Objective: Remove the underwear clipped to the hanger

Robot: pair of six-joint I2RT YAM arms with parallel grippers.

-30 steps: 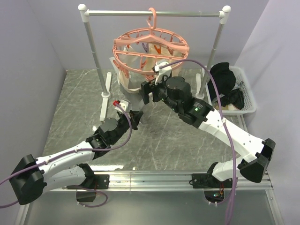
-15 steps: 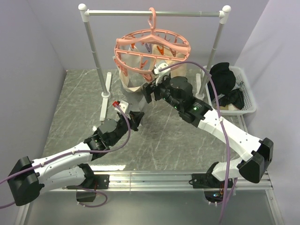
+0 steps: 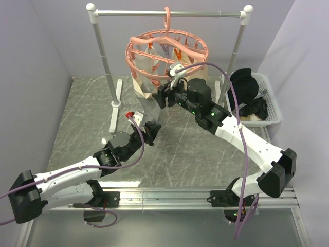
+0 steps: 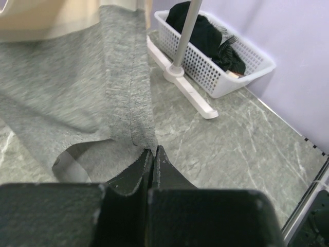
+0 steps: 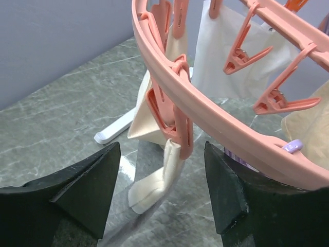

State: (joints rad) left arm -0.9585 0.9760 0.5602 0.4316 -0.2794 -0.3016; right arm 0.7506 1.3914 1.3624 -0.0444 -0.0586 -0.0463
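Two white-and-black arms are bolted to the near edge of the grey marbled desk (image 3: 87, 103). The left tool (image 4: 152, 154) is held well above the desk, its jaws pressed together on the bottom edge of the one grey fabric underwear (image 4: 118, 77), which is stretched up from the pinch towards the hanger. Farther in, the right tool (image 5: 160, 188) is raised to the ring with its jaws spread. Between them is one pink clip (image 5: 175, 123) that holds a strip of cream-beige underwear (image 5: 151, 188). The jaws touch neither clip nor cloth.

The one round salmon-pink plastic hanger (image 3: 129, 56) hangs by its hook from the single silver metal rail with white caps (image 3: 205, 15). More cream pieces hang from its clips, but I cannot count them for certain. To the right, beside one rail post, a single white plastic mesh basket (image 3: 273, 114) holds black garments (image 3: 245, 85). Plain lilac walls close in the desk on three sides.

Against a second ago, the right tool sits closer to the ring, which hangs more level. The left tool has shifted slightly forward and is closed on the grey cloth as before.
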